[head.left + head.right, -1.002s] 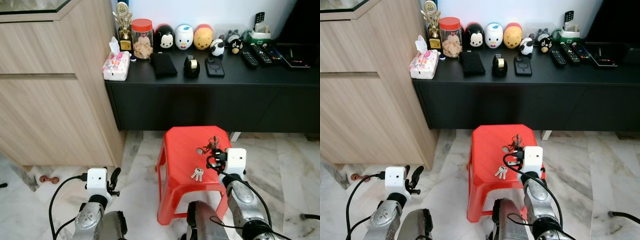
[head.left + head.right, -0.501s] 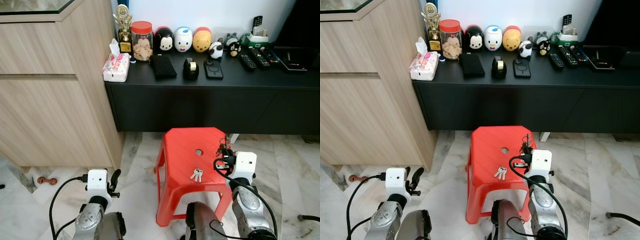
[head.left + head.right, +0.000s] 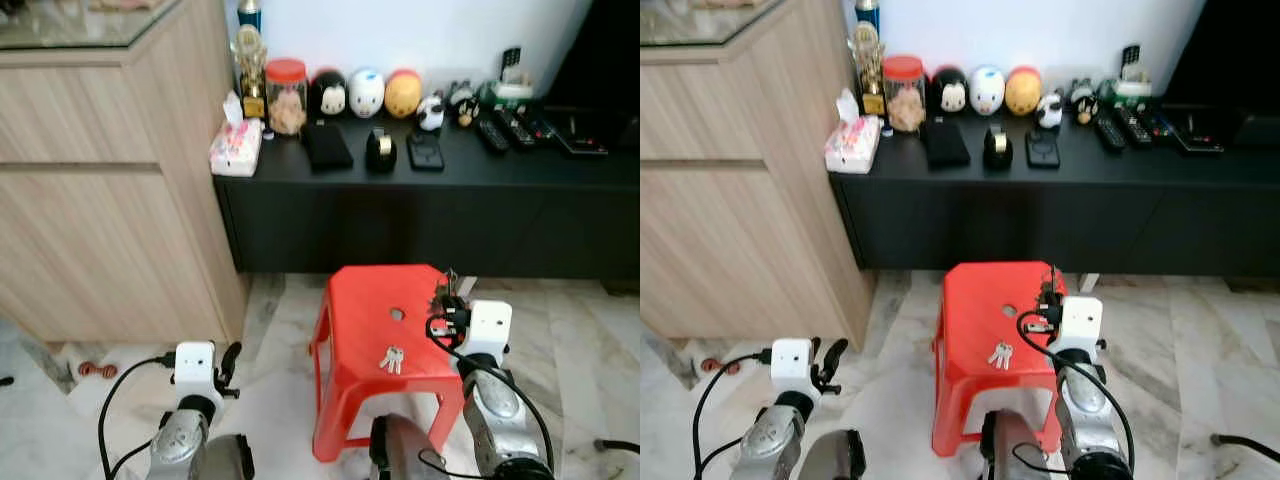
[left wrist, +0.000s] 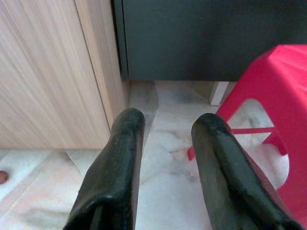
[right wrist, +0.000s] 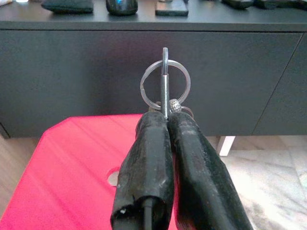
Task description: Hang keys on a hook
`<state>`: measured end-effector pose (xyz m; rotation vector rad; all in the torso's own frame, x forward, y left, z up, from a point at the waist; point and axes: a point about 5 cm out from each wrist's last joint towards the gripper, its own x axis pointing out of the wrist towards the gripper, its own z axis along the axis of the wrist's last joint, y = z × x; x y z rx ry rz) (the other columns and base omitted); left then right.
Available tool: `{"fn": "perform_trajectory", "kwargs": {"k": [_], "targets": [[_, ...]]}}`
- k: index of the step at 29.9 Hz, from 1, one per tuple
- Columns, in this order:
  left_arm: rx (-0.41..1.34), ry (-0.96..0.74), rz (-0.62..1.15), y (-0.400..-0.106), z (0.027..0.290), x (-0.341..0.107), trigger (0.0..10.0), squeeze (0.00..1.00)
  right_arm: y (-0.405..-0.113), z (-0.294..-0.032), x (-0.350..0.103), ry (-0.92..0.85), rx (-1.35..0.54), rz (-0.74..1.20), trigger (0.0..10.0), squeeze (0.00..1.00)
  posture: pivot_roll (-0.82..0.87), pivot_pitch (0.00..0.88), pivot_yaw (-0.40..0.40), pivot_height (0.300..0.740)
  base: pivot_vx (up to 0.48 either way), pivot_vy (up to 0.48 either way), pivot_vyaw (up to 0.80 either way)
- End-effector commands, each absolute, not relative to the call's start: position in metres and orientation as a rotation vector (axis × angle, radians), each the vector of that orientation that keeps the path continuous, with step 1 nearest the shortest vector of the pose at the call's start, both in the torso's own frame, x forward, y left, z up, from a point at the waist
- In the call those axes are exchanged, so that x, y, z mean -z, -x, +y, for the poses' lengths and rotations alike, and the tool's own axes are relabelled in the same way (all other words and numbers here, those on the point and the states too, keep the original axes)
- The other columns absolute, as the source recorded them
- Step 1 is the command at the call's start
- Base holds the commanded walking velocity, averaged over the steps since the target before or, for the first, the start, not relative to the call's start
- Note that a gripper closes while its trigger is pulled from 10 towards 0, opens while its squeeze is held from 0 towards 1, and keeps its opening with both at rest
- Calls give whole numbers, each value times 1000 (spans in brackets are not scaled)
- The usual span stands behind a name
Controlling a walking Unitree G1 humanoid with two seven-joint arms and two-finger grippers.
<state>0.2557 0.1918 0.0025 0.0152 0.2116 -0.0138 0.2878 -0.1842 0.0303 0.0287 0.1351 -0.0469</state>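
Observation:
My right gripper (image 3: pixel 445 296) is shut on a bunch of keys (image 5: pixel 165 82); a silver ring stands up between its fingertips (image 5: pixel 154 120) in the right wrist view. It hovers over the right rim of a red plastic stool (image 3: pixel 365 305). A second small set of keys (image 3: pixel 391 358) lies flat on the stool's top, near the front. My left gripper (image 4: pixel 165 125) hangs well above the floor to the left of the stool, open with nothing between its fingers.
A long black console (image 3: pixel 430 205) stands behind the stool, carrying a jar, round toy figures, a phone and remotes. A tall wooden cabinet (image 3: pixel 110 235) fills the left. Marble floor (image 3: pixel 280 330) lies between cabinet and stool.
My right gripper has carried the held keys from over the stool's middle toward its right edge. The head camera has shifted, so the whole scene sits slightly lower.

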Motion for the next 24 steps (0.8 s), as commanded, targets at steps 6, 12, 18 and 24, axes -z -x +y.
{"fn": "perform_trajectory", "kwargs": {"k": [6,12,18,24], "targets": [[22,-33,273,-245,191,11,10000,0,-288,-184,-35,-24,47,123,10000,0,-60,14,-51,693,0,0,0],[17,-35,293,-241,192,15,10000,0,-287,-184,-34,-22,52,132,10000,0,-59,3,-51,718,0,0,0],[2,-36,362,-231,194,27,10000,0,-286,-184,-33,-26,45,133,10000,0,-67,0,-50,738,0,0,0],[-13,-31,434,-217,195,40,10000,0,-281,-185,-31,-30,49,136,10000,0,-62,0,-53,738,0,0,0]]}}
